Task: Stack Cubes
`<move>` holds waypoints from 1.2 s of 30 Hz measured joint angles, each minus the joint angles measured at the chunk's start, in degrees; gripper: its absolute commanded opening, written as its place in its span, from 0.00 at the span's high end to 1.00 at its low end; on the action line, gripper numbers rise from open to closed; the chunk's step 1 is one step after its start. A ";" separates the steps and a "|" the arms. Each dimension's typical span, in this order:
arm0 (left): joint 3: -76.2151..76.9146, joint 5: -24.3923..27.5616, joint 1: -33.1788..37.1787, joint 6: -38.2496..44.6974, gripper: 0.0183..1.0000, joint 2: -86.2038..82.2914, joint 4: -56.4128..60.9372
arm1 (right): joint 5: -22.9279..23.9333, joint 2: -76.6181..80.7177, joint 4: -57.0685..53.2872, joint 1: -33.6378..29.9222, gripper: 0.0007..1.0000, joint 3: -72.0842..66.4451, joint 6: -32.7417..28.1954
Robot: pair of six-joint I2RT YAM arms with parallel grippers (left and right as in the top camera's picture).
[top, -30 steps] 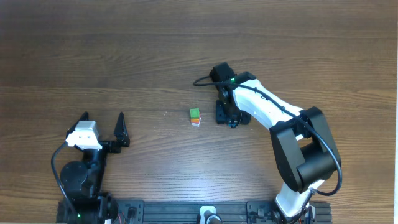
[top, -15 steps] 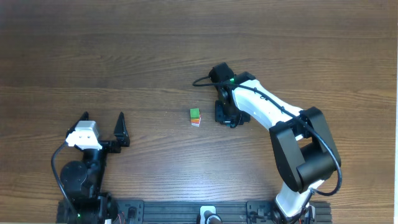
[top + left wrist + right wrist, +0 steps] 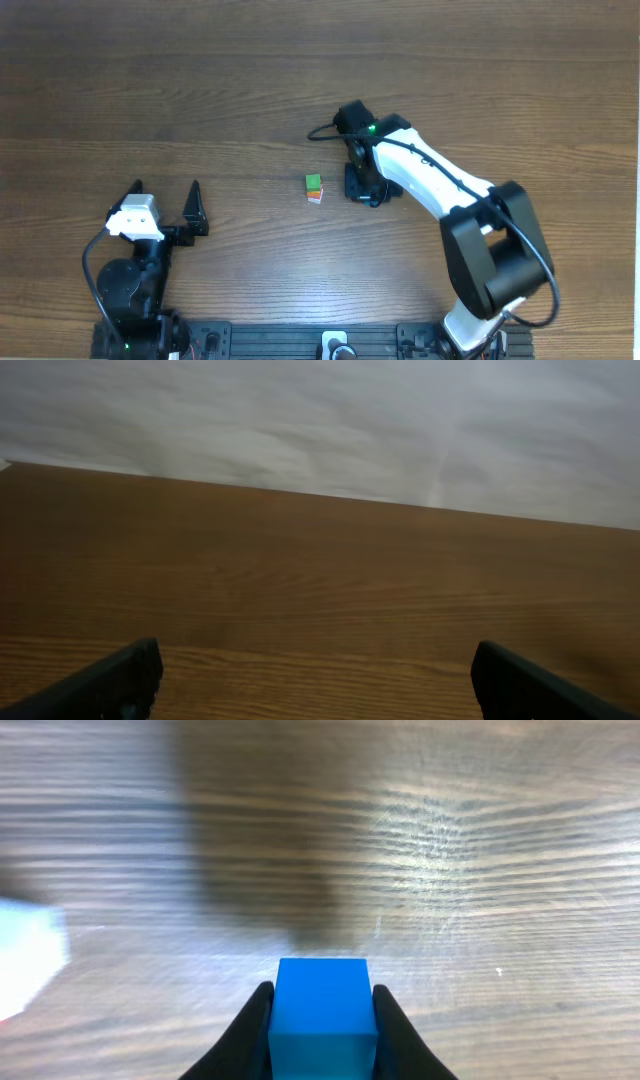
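Right tool [image 3: 321,1015] clamps a blue cube [image 3: 320,982] near the green-on-red cube stack [image 3: 314,188]; left tool [image 3: 165,192] stands open.

Your worktop [image 3: 200,80] is dark brown wood with fine grain streaks running across it. On it you have a green cube [image 3: 313,182] above a red cube [image 3: 315,197]. The blue cube [image 3: 323,1015] is a plain, saturated blue, with black fingers [image 3: 250,1030] on either side. Your right arm [image 3: 430,175] is white with black joints and a small green light [image 3: 374,127]. The left arm's fingers [image 3: 110,682] are black, and its wrist block [image 3: 135,215] is white.
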 measured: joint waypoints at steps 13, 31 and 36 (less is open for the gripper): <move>0.00 0.02 0.00 -0.02 0.00 0.00 -0.02 | 1.40 -6.32 -12.96 9.01 0.92 18.60 1.60; 0.00 0.02 0.00 -0.02 0.00 0.00 -0.02 | 2.14 -0.33 -13.44 14.43 0.95 21.62 6.91; 0.00 0.02 0.00 -0.02 0.00 0.00 -0.02 | 2.14 0.15 -12.76 14.47 0.95 21.68 7.30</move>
